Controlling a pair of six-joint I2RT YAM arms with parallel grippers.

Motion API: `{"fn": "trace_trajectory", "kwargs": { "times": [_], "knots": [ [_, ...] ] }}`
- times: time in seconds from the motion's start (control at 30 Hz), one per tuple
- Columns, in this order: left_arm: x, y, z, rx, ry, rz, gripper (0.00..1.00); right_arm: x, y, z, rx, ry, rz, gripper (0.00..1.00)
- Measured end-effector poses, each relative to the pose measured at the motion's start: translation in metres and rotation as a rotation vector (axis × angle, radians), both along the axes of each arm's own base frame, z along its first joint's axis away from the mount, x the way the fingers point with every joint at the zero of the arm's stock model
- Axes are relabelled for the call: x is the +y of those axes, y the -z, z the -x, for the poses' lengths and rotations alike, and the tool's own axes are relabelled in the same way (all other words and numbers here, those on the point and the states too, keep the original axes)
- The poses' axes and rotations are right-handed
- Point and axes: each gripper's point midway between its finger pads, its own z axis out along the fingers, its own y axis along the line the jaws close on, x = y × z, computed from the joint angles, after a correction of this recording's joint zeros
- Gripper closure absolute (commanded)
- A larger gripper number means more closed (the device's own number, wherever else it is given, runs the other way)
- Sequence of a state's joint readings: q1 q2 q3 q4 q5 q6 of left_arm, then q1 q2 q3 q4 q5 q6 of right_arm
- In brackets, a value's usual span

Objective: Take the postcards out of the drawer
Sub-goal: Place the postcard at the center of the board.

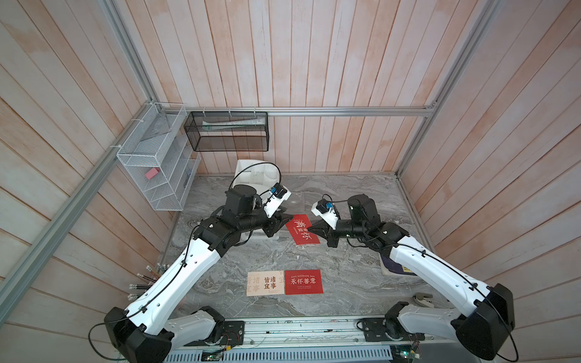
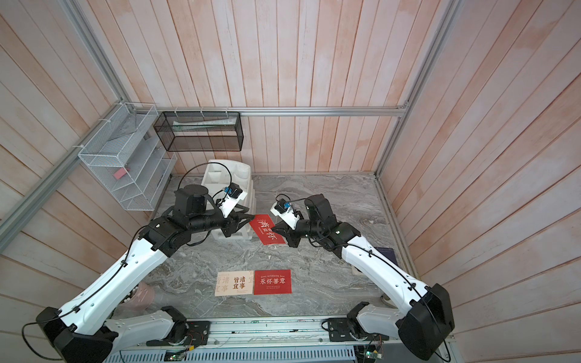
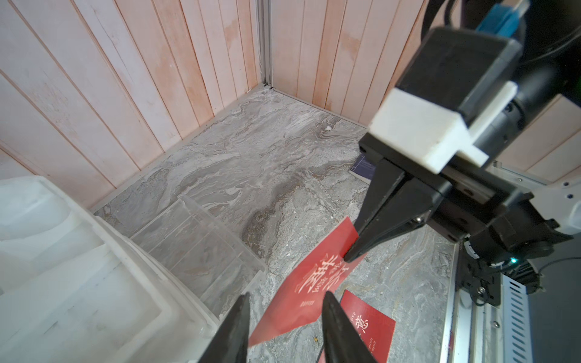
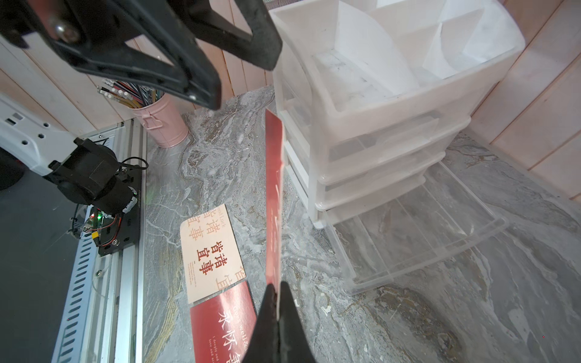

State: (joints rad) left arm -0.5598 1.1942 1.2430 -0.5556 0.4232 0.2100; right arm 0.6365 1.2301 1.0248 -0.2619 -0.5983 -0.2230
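right gripper (image 4: pixel 278 287) clamped the held red postcard (image 1: pixel 302 231) outside the drawer (image 4: pixel 434 261); left gripper (image 3: pixel 286 297) stood apart. best lowered flat at 6 o'clock, beside the cream postcard (image 1: pixel 265 283) and flat red postcard (image 1: pixel 303 282).

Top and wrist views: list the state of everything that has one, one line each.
Held red postcard, lifted off the table, pinched at one end.
Right gripper, shut on held red postcard.
Left gripper, open, holding nothing.
Cream postcard, flat on the table.
Second red postcard, flat beside it.
Bottom drawer, pulled open, empty.
Upper drawers, shut.
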Motion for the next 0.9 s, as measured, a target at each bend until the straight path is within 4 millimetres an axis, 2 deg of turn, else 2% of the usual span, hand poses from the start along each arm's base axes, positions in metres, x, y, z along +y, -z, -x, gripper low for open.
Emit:
{"fn": "trace_trajectory", "kwargs": {
  "times": [0.23, 0.4, 0.9],
  "knots": [
    [-0.009, 0.013, 0.006, 0.048, 0.059, -0.013, 0.60, 0.003, -0.002, 0.006, -0.019, -0.049, -0.010, 1.00],
    [-0.011, 0.021, 0.007, 0.071, 0.076, -0.024, 0.61, 0.003, 0.003, 0.011, -0.017, -0.073, -0.006, 1.00],
    [-0.011, 0.028, 0.010, 0.087, 0.087, -0.046, 0.60, 0.004, 0.000, 0.018, -0.056, -0.124, -0.018, 1.00]
  ]
}}
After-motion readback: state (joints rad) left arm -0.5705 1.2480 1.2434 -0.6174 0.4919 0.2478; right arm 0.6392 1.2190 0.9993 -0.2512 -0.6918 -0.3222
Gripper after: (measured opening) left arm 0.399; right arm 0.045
